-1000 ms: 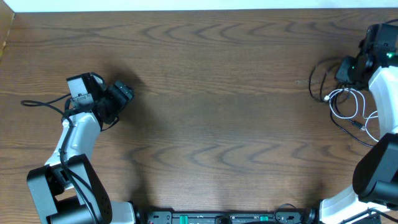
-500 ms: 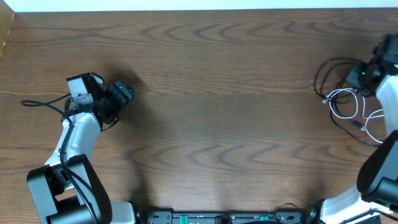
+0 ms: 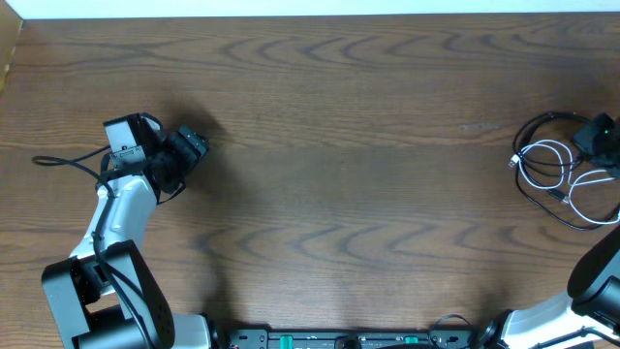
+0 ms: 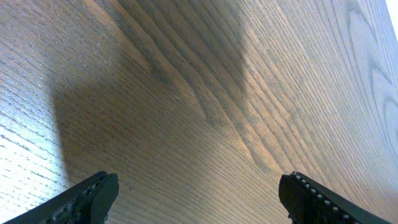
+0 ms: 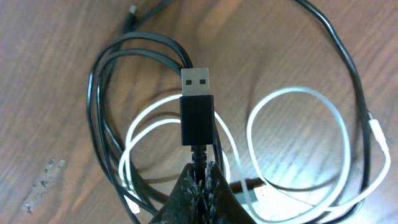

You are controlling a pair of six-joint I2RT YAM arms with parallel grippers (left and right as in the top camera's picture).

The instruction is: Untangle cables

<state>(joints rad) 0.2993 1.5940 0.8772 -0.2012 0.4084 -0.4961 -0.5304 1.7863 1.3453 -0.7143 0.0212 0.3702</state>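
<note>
Wooden desk (image 3: 339, 194): we see right jaws pinching the black cable (image 5: 197, 118) across the white cable (image 5: 298, 99), left jaws spread wide.

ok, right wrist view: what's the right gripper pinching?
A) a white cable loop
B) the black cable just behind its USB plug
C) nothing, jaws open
B: the right gripper is shut on the black cable just behind its USB plug, while the white cable loops free beside it.
</note>
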